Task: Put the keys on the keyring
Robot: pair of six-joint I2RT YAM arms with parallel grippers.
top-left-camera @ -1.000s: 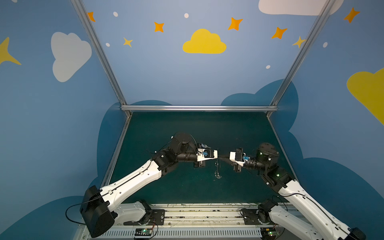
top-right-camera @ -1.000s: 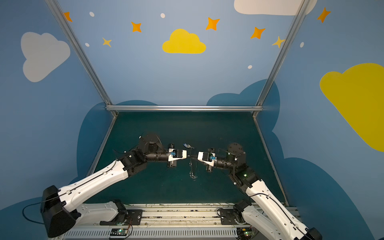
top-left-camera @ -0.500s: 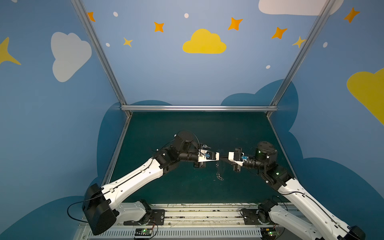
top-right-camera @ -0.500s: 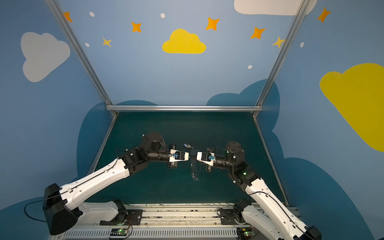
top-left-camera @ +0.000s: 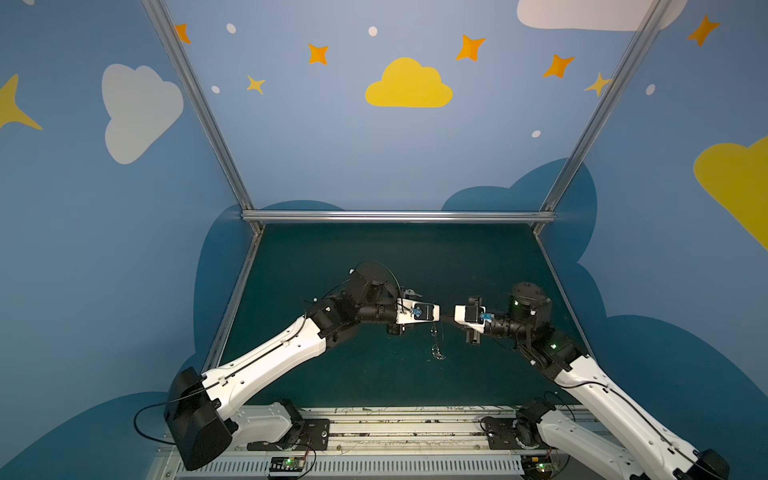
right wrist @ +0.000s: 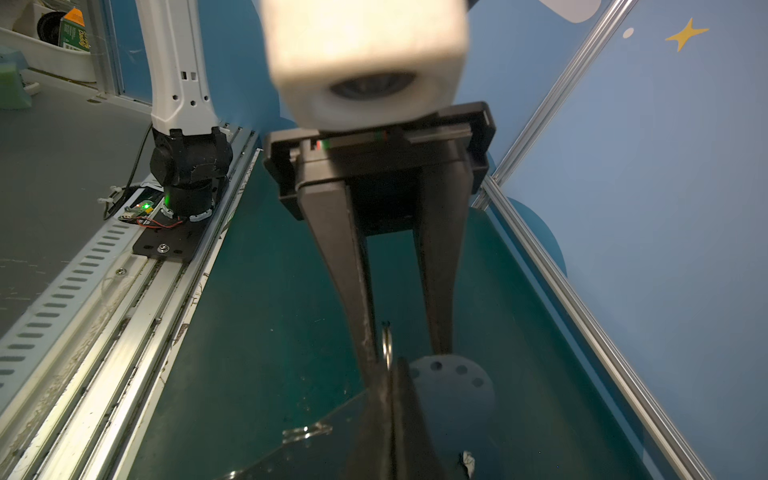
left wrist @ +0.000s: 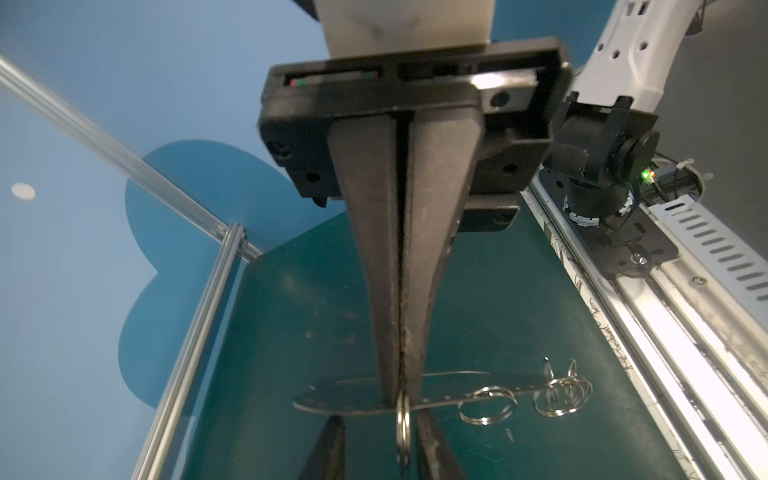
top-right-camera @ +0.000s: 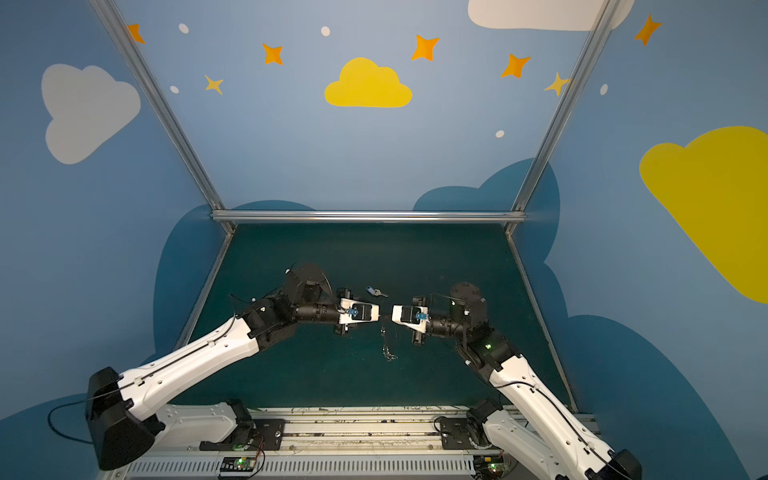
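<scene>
The left arm [top-left-camera: 266,357] and right arm [top-left-camera: 598,386] stretch low over the green surface [top-left-camera: 374,257] and meet tip to tip. The right jaws are spread; the left jaws squeeze the thin grey keyring [left wrist: 340,406] by its edge. 1 silver ring [left wrist: 402,428] sits between the right jaws. The blue key [top-right-camera: 376,291] lies just behind them.
</scene>
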